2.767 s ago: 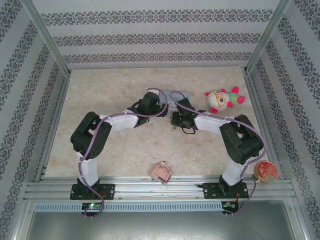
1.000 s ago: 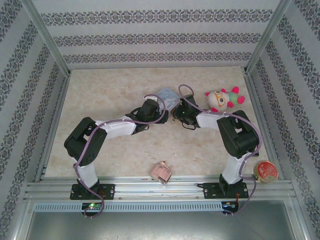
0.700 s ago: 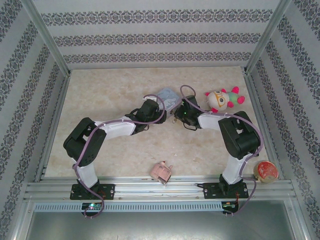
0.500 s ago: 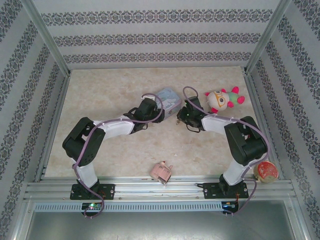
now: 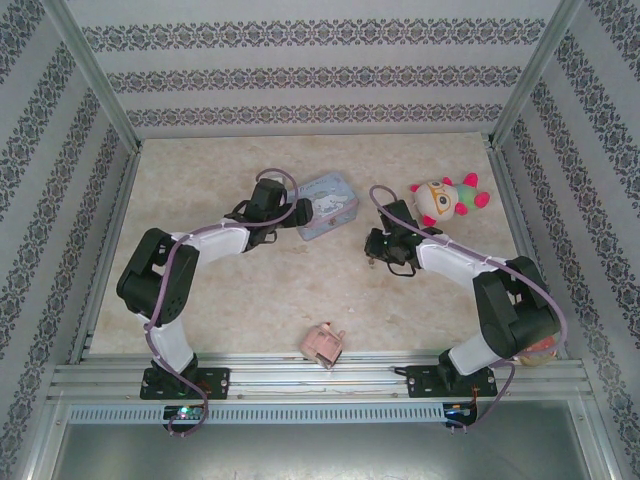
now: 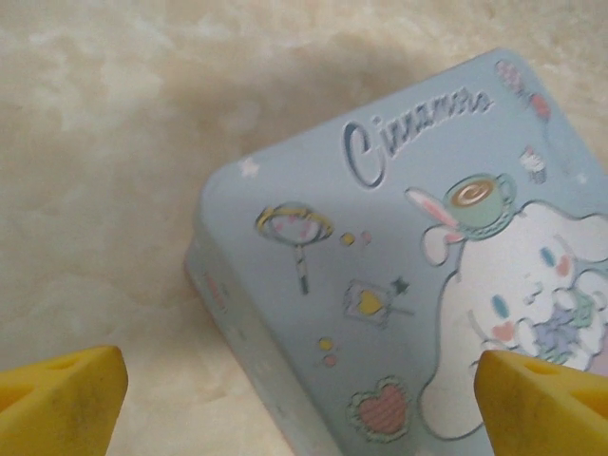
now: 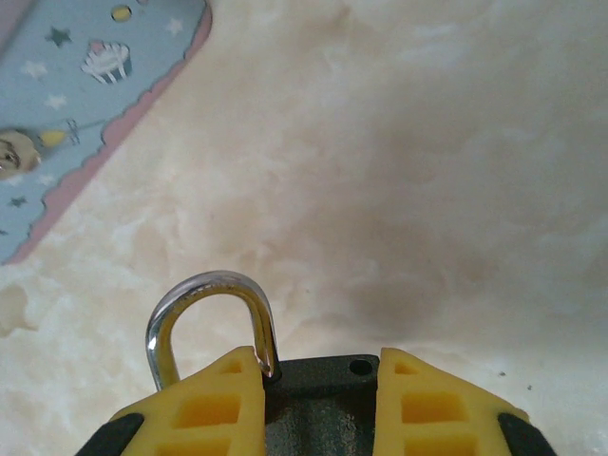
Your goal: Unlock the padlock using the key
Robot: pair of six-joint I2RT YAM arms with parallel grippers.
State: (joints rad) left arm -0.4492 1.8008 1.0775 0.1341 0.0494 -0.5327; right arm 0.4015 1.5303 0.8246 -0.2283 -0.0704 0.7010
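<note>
Padlock pinched in my right gripper

My right gripper [image 7: 318, 375] clamps the padlock [image 7: 318, 410] by its black body, with the silver shackle poking out at about 10 to 11 o'clock. The blue tin [image 5: 330, 208] lies toward 10 o'clock. My left gripper [image 6: 302, 389], jaws spread wide, hovers over the tin's lid.

Striped walls [image 5: 300, 75], beige marbled tabletop [image 5: 200, 170]

Left arm: elbow folded, forearm angled toward table centre, wrist low. Left gripper [image 5: 298, 211] has its yellow fingertips [image 6: 59, 394] spread wide. Right arm: stretched forward and inward, wrist pitched down. Right gripper [image 7: 318, 418] has its pads [image 7: 204, 410] clamped on either side of the padlock [image 7: 323, 382].
</note>
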